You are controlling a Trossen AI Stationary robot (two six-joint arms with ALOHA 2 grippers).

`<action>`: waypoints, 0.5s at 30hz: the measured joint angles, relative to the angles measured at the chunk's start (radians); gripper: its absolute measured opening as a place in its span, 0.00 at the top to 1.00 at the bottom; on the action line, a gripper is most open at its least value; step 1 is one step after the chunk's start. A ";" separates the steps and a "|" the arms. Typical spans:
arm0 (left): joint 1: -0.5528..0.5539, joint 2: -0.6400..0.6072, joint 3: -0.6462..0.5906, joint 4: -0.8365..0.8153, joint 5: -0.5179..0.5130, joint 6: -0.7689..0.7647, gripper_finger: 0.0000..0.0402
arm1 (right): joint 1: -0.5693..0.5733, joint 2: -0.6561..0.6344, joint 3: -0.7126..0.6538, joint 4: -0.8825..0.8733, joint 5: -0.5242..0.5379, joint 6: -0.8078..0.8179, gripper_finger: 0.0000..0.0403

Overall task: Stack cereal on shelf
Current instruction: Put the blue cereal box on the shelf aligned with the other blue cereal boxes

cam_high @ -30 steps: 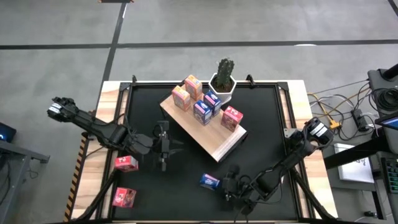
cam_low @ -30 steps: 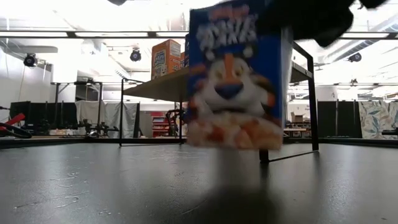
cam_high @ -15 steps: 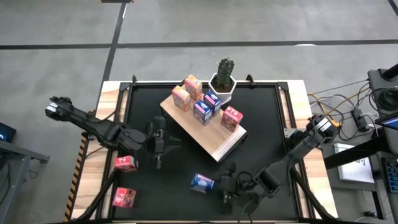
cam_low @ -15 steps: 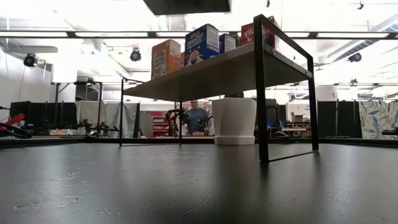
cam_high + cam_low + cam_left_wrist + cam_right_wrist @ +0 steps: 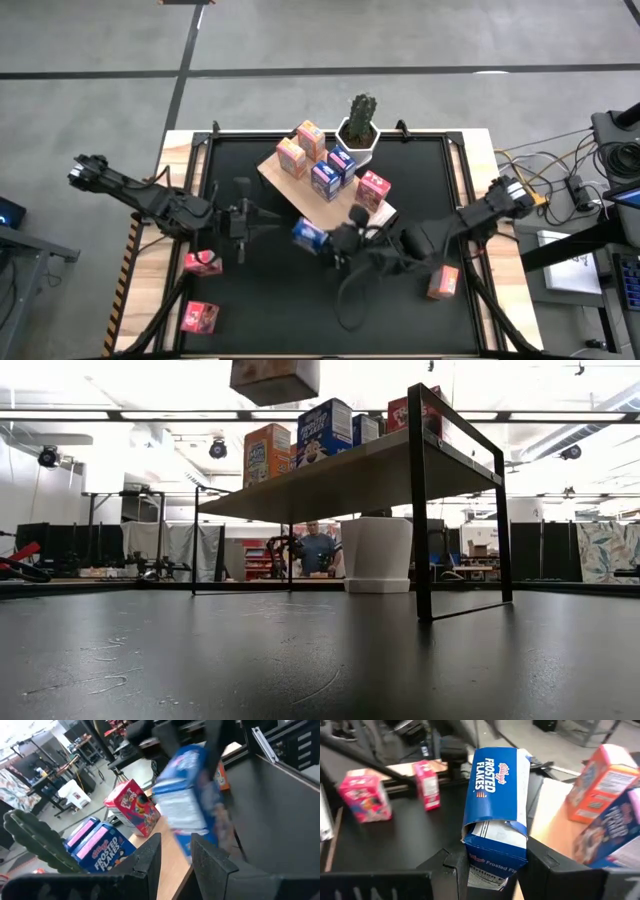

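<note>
Two slender arms in dark, nearly black finish are seen, each built of tubular links joined by thicker rounded housings. The left arm (image 5: 150, 200) is ended at its far joint by a pale grey knuckle; a light grey block with an orange mark is carried at the same joint of the right arm (image 5: 470, 222). Thin black cables are looped loosely just behind the right gripper (image 5: 335, 243). Matte black, flat-faced fingers (image 5: 547, 862) with squared, angular edges are shown on both grippers, the left gripper (image 5: 175, 852) included, mounted on a broad dark crossbar just behind them.
</note>
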 joint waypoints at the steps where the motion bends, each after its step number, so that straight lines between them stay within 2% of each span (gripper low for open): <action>1: 0.000 -0.001 0.000 -0.003 0.000 0.005 0.78 | -0.015 0.000 0.001 -0.001 -0.001 -0.003 0.71; 7: 0.000 -0.006 -0.006 -0.035 0.000 0.007 0.78 | -0.094 0.000 0.002 -0.008 0.001 -0.006 0.71; 15: 0.000 -0.004 -0.043 -0.045 -0.022 0.017 0.78 | -0.136 0.005 0.000 -0.024 0.000 0.027 0.71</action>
